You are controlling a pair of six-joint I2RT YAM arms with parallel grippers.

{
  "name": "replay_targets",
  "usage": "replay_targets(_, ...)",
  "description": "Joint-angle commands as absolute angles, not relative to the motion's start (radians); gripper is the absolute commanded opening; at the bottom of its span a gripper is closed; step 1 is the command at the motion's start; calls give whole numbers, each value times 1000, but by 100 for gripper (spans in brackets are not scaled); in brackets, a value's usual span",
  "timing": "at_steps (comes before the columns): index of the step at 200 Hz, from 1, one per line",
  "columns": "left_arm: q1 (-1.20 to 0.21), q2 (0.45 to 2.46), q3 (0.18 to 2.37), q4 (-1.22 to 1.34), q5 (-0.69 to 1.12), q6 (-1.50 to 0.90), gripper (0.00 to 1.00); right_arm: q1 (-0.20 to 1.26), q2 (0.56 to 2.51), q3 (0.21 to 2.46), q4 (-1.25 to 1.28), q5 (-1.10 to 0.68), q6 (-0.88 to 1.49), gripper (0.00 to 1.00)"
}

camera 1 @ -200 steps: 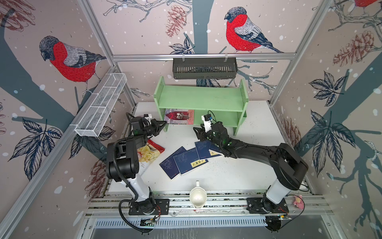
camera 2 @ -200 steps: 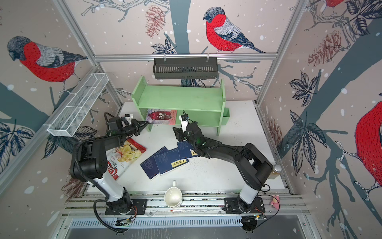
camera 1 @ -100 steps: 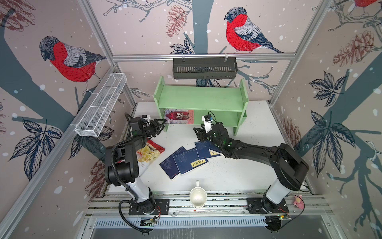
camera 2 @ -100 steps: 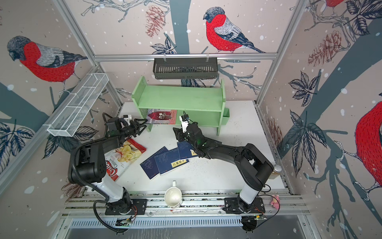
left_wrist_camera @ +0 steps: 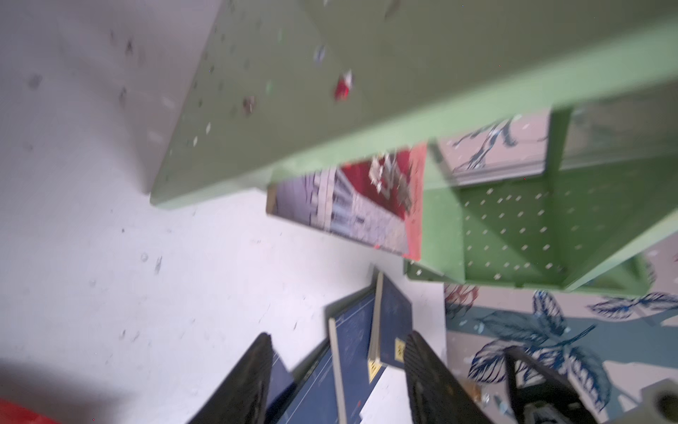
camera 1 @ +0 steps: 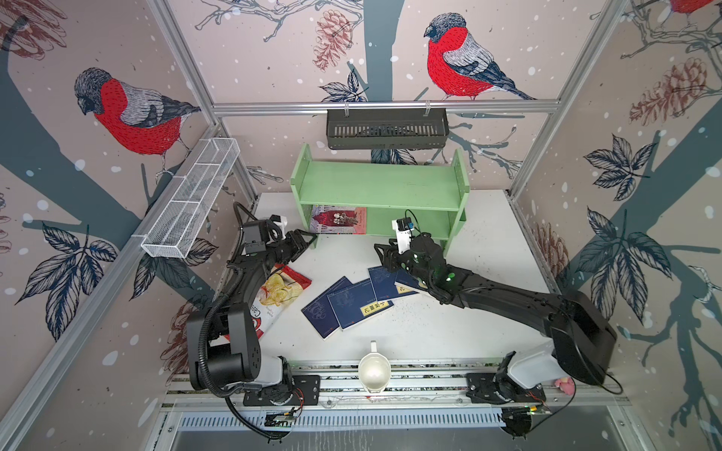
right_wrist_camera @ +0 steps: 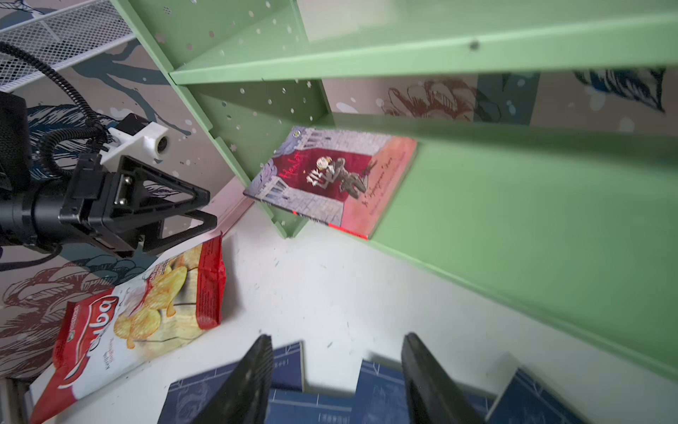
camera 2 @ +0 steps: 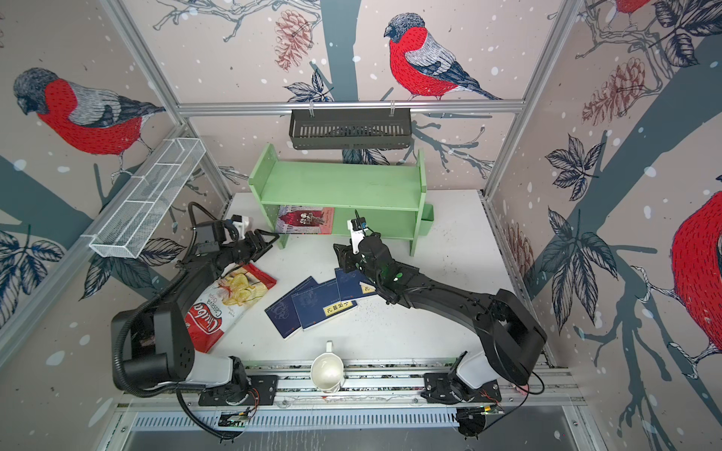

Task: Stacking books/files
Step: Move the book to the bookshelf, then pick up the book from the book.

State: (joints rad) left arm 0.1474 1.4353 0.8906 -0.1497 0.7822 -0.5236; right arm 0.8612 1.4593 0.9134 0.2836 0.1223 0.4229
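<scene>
Paperbacks (camera 1: 353, 308), thin navy rectangles, overlapping

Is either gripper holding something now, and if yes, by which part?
Nothing is held. The left gripper is open and empty near the green shelf; the right gripper is open over the navy books, gripping none.

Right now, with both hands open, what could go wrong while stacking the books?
1. The red book seems to stick out over the shelf's front edge; the nearby left hand could knock it off.
2. The navy books overlap in a fan under the right hand; pulling one may drag the others.
3. The left arm hangs over the bag and may sweep it.
</scene>
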Motion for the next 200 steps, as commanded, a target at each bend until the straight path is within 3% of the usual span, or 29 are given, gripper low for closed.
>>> replay_targets(1,98,1453,880,-383,760,-307,58,862,1426,887,87,65,526,58)
replay_targets(33,-28,1565,930,-472,679,-161,55,864,1387,859,-29,-8,633,58)
replay_targets(61,-107,1624,981,-483,631,-73,54,868,1317,773,12,-108,712,58)
replay_targets(112,-273,1614,1038,-518,396,94,54,845,1304,698,-3,-328,800,61)
replay_targets(160,-299,1704,1086,-601,314,134,56,844,1333,600,105,-469,907,62)
replay_targets(200,-299,1746,1095,-628,346,157,56,845,1385,535,262,-521,976,62)
